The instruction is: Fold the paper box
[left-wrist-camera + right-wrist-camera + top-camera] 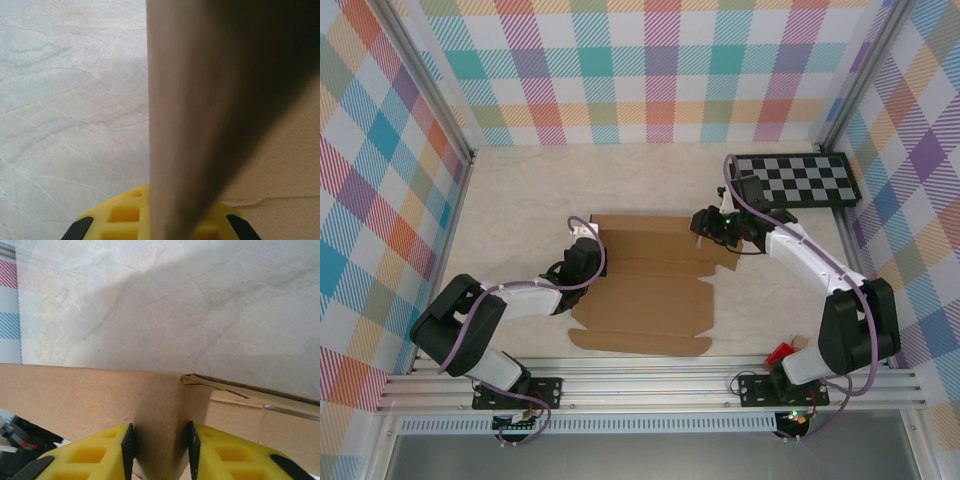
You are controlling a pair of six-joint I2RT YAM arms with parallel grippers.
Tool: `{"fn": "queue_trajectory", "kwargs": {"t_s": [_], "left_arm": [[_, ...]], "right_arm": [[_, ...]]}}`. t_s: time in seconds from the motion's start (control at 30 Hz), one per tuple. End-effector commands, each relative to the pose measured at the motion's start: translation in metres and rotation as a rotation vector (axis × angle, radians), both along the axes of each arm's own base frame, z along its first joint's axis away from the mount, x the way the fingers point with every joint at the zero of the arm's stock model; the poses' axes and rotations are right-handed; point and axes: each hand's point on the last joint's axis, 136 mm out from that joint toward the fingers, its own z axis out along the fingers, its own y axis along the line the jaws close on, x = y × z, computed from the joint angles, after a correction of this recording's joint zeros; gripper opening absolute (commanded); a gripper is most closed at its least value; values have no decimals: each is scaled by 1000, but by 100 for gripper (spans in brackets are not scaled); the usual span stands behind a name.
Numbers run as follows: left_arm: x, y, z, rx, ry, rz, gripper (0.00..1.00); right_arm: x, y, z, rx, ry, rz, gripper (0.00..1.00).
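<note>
Cardboard stands in the gap of the right gripper (pixel 160 442) — its yellow fingers (pixel 90 457) are closing from both sides of an upright flap at the far right corner of the paper box (pixel 645 295). The left gripper (pixel 160 222) is closed tight on a blurred flap which rises from between its fingers, at the far left edge of the box. The box lies partly unfolded in the middle of the pale table (pixel 520 200), between both arms — its near flaps lie flat. A checkerboard panel (pixel 798 180) lies well apart, at the far right.
</note>
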Motion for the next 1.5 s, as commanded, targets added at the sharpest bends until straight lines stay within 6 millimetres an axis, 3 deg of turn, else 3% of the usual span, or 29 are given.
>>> {"fn": "queue_trajectory", "kwargs": {"t_s": [0.0, 0.3, 0.37, 0.43, 0.5, 0.73, 0.9, 1.03, 1.17, 1.47], "left_arm": [[-5, -8, -5, 10, 6, -36, 0], [-5, -3, -8, -31, 10, 23, 0], [-5, -2, -10, -25, 16, 31, 0], [-4, -1, -9, -16, 18, 39, 0], [-3, 1, -9, -10, 15, 50, 0], [-2, 5, -10, -7, 18, 77, 0], [-2, 6, -12, -2, 30, 89, 0], [0, 6, -11, 0, 26, 95, 0], [2, 6, -10, 4, 32, 105, 0], [3, 3, -14, -15, 40, 107, 0]], "right_arm": [[-13, 2, -14, 7, 65, -1, 31], [-18, -6, -21, -37, 61, -11, 22], [-19, -6, -21, -44, 62, 0, 27], [-20, -8, -20, -60, 63, 9, 41], [-22, -12, -16, -87, 51, 11, 45], [-35, -29, 1, -123, 15, -1, 54], [-53, -49, 5, -119, -4, -59, 54], [-75, -58, -16, -130, 43, -69, 51], [-81, -62, -41, -121, 83, -93, 48], [-23, -61, -83, -154, -44, -151, 51]]}}
